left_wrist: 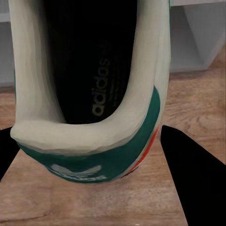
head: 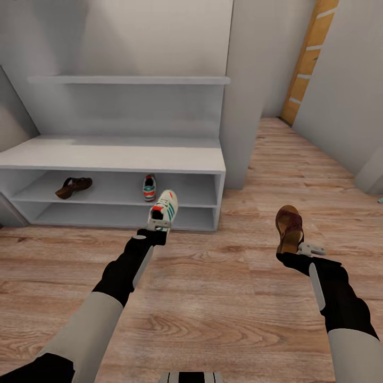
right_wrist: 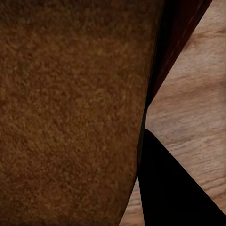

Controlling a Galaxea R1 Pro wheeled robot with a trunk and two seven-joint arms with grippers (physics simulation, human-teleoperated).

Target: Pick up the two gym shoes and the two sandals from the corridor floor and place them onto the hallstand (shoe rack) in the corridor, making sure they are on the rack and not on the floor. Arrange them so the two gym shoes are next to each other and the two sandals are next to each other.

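Observation:
My left gripper [head: 157,227] is shut on the heel of a white gym shoe [head: 164,208] with green stripes, held above the corridor floor [head: 213,298] just in front of the hallstand [head: 114,154]. Up close, the left wrist view has that gym shoe [left_wrist: 89,117] between the black fingers [left_wrist: 193,183]. A second gym shoe [head: 149,188] and a brown sandal [head: 73,186] rest on the hallstand's upper shoe shelf. My right gripper [head: 291,252] is shut on the heel of the other sandal [head: 289,226], raised over the floor at the right. Its tan footbed [right_wrist: 70,108] fills most of the right wrist view.
A grey wall panel [head: 250,90] stands right of the hallstand, and a wooden door [head: 308,58] lies down the corridor at the far right. A wall shelf [head: 130,80] hangs above the bench top. Open plank floor stretches between my arms.

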